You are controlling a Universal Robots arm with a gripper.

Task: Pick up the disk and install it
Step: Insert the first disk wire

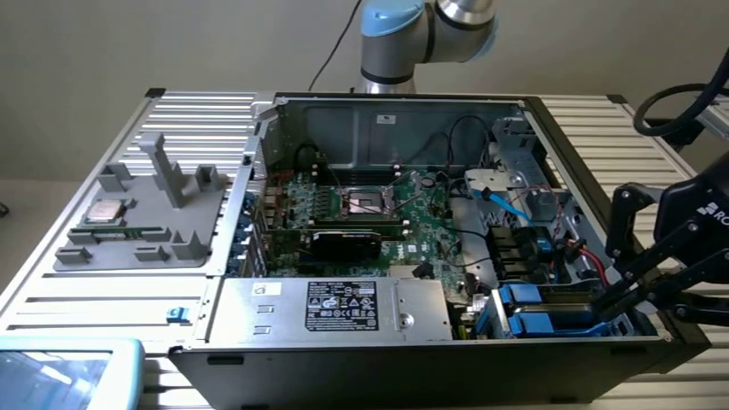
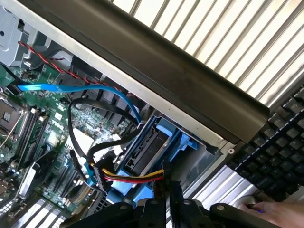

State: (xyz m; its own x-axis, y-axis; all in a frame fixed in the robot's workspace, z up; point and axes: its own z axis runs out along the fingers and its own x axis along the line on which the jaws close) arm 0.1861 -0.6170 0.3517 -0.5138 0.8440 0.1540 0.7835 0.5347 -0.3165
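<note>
- Gripper [image 2: 166,192] fingers closed tight, holding something thin, at the case's [image 1: 376,367] near corner on the exterior view's right
- Disk [image 2: 145,151] sits in blue bay [image 2: 179,141], just beside it

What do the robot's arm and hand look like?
The arm is round silver-grey metal with light blue caps. The gripper is black, with jointed bar fingers and white letters on its body. A black cable loops near it.

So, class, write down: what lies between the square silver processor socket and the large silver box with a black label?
A long black rectangular card on the green circuit board, seen in the exterior view.
</note>
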